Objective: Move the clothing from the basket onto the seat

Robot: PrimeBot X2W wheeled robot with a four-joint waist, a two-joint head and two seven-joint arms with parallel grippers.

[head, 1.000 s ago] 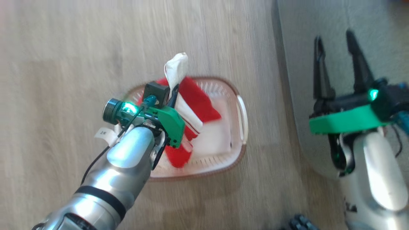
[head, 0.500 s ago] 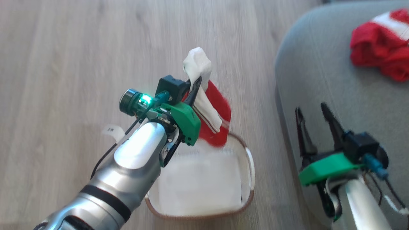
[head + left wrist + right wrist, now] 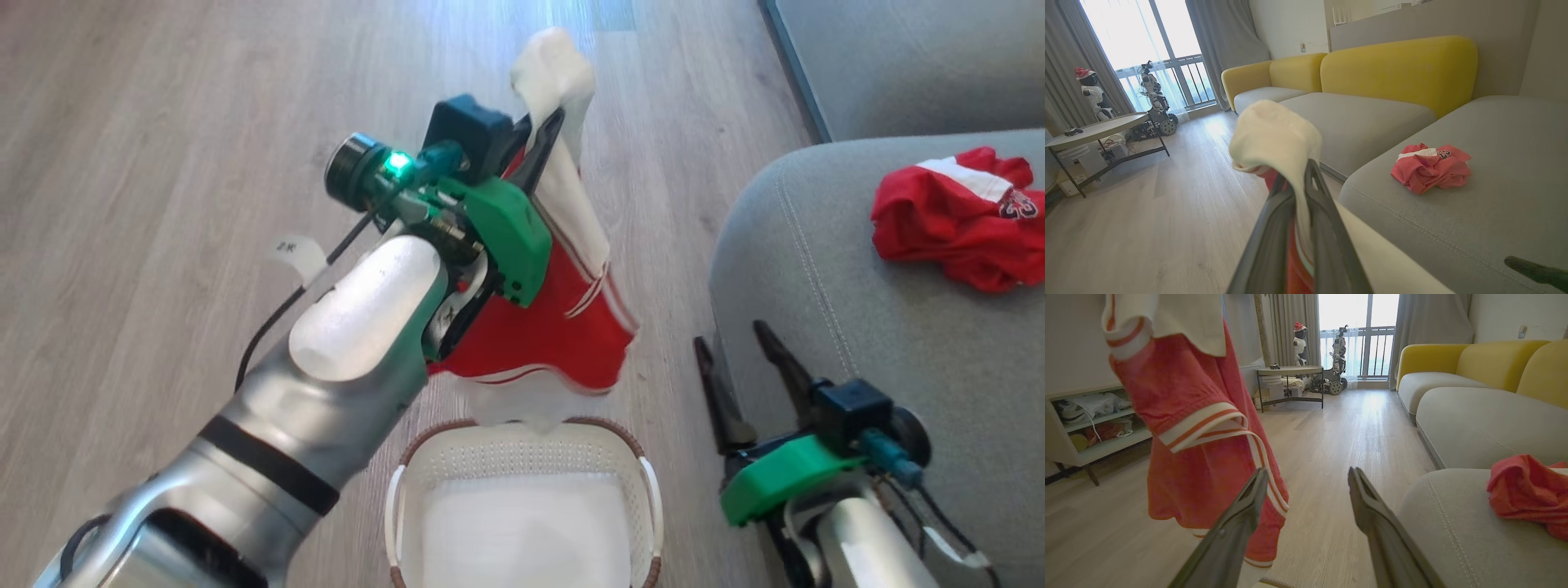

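My left gripper (image 3: 545, 131) is shut on a red garment with white stripes (image 3: 563, 327), which hangs in the air above the far rim of the cream basket (image 3: 522, 445). Its white panel (image 3: 1274, 130) bunches over the fingertips (image 3: 1310, 171). The same garment (image 3: 1200, 428) dangles left of my right gripper (image 3: 1306, 477), which is open and holds nothing, beside the seat's rounded edge (image 3: 743, 351). A second red garment (image 3: 959, 216) lies crumpled on the grey-green seat (image 3: 882, 327). Only pale lining shows inside the basket.
Wood floor (image 3: 147, 163) spreads left and ahead. A yellow-backed sofa (image 3: 1396, 65) runs along the wall. A round table (image 3: 1098, 126) and small robots (image 3: 1153, 94) stand by the window, and a low shelf (image 3: 1090, 416) lies to the left.
My left arm has lifted the red garment up out of the basket. The head camera has tilted up, so the basket dropped toward the bottom edge and the garment on the seat came into view.
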